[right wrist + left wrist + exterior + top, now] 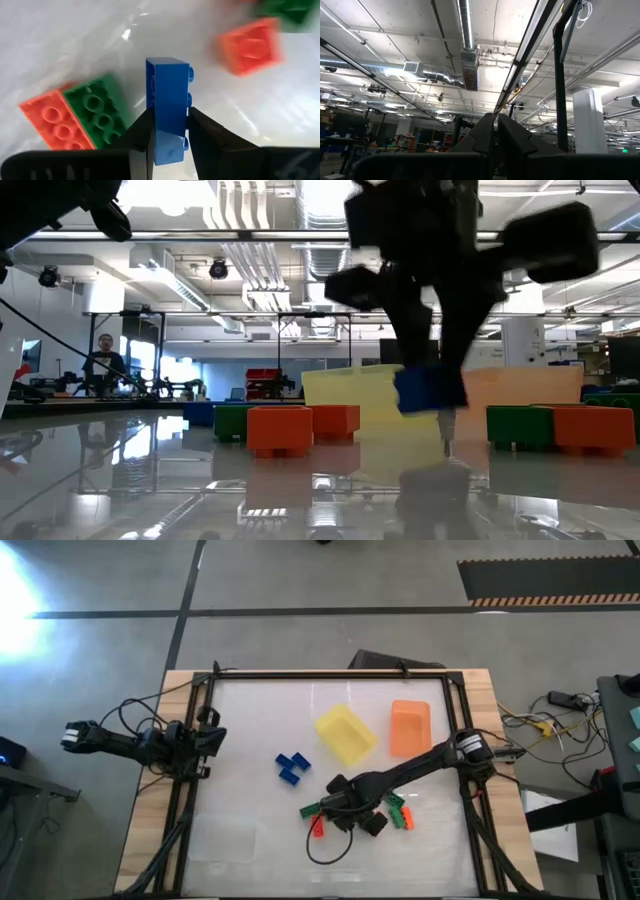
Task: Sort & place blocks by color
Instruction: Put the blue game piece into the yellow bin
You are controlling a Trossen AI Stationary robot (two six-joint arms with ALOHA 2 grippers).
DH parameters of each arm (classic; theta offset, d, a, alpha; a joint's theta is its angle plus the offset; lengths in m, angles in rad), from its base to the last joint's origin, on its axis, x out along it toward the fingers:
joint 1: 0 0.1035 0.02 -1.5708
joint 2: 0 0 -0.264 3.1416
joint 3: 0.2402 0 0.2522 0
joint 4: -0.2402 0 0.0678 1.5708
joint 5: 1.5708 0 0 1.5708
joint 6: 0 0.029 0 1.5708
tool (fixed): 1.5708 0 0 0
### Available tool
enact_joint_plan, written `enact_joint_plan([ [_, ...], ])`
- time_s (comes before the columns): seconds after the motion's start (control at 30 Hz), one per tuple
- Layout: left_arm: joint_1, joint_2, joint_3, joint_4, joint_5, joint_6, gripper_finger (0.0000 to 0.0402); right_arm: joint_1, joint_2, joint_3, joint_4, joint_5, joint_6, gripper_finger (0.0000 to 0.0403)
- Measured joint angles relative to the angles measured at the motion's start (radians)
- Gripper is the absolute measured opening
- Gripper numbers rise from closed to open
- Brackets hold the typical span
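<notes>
My right gripper (170,114) hangs over the near middle of the table (335,802), shut on a blue block (168,85) that also shows in the low view (430,390). Beneath it lie a red-orange block (52,122) and a green block (97,107) side by side, studs down. Another red-orange block (250,45) lies farther off. More blue blocks (292,768) rest left of the yellow tray (345,733). My left gripper (496,127) is shut and parked at the table's left edge (75,735), pointing up at the ceiling. My right gripper pinches the blue block between its two fingers (142,132), coming from above and pointing down. The fingers are on the block's end nearest the wrist (167,142), one on the studded face and one on the opposite face. The block is lifted clear of the table.
An orange tray (409,726) stands right of the yellow one at the far middle. A clear tray (222,837) sits near the left front. Green and red-orange blocks (400,812) lie scattered around the right gripper, one red-orange block (318,827) nearer the front. A black cable loops there.
</notes>
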Motion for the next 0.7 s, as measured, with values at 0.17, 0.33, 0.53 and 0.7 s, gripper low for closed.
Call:
enact_joint_plan([
  [0.17,0.000,-0.001,0.000,0.000,0.000,0.000,0.0010,-0.044,-0.051,0.052,-0.021,0.125,0.157,0.0076],
  [0.33,0.000,0.000,0.000,0.001,0.000,0.000,0.0010,-0.165,-0.066,0.148,-0.103,0.162,0.421,0.0076],
  [0.53,0.000,0.000,0.000,0.001,0.000,0.000,0.0010,-0.339,-0.066,0.184,-0.130,0.162,0.770,0.0077],
  [0.7,0.000,0.000,0.000,0.001,0.000,0.000,0.0010,-0.464,-0.064,0.178,-0.139,0.159,0.861,0.0078],
])
